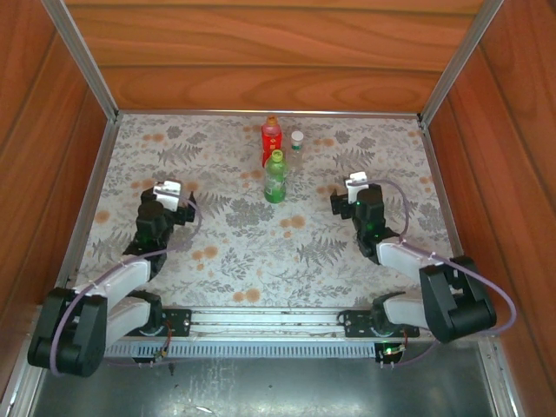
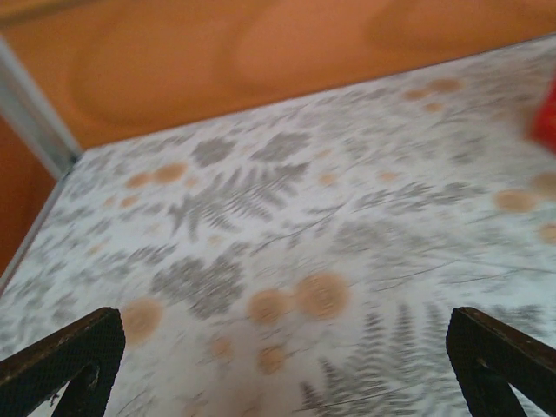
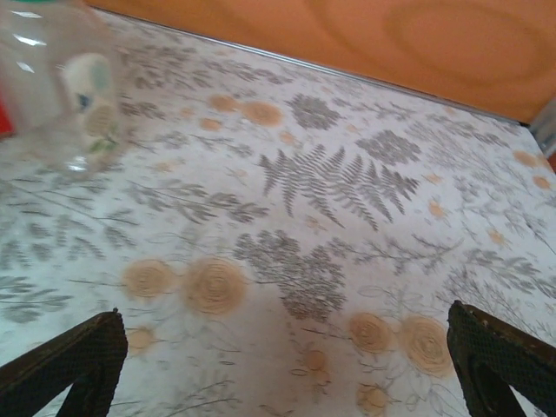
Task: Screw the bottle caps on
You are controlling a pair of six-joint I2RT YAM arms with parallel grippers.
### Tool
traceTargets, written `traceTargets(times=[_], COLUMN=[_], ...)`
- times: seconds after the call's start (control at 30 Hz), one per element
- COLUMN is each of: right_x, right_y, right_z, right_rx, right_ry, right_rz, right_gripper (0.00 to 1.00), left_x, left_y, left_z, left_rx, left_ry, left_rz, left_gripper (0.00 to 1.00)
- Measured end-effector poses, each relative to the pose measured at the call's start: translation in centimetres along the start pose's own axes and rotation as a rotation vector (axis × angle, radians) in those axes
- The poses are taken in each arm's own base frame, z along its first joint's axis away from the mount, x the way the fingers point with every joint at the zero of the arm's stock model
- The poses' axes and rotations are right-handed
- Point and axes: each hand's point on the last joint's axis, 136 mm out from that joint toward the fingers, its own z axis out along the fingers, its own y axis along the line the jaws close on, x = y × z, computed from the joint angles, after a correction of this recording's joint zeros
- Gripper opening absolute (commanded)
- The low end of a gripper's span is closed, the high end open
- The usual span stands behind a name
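Three bottles stand together at the back middle of the table. The red bottle (image 1: 271,142) carries an orange cap (image 1: 272,120). The short clear bottle (image 1: 297,149) carries a white cap (image 1: 297,135). In front of them, the green bottle (image 1: 275,182) carries a yellow-green cap (image 1: 276,156). My left gripper (image 1: 188,207) hangs open to their left, nothing between its fingers (image 2: 78,356), and the red bottle (image 2: 547,122) is a blur at that view's right edge. My right gripper (image 1: 337,201) is open to their right, with the clear bottle (image 3: 61,78) at the upper left of its view.
A flower-and-fern printed cloth (image 1: 261,252) covers the table. Wooden walls (image 1: 261,52) with metal corner posts enclose it at the back and both sides. Open cloth lies under both grippers and in front of the bottles.
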Motion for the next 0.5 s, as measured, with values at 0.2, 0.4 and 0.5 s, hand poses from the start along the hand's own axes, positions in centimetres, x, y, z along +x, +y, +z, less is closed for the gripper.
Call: traceTargets(times=[0.2, 0.4, 0.5], right_x=[2.7, 3.6, 3.3], right_y=[-3.1, -3.6, -3.5], right_z=[2.3, 3.4, 3.8], right_rx=[0.046, 0.007, -0.015], right_ry=[0.018, 0.016, 0.020], right_rz=[0.077, 0.137, 0.155], right_gripper=[1.00, 1.00, 1.00], left_x=[3.6, 5.5, 5.6], left_y=[3.6, 5.4, 5.5], left_z=[1.9, 5.3, 7.0], left_rx=[-0.102, -0.122, -0.114], left_ry=[0.084, 0.133, 0.144], left_rz=[-0.077, -0.183, -0.201], left_gripper=[1.00, 1.00, 1.00])
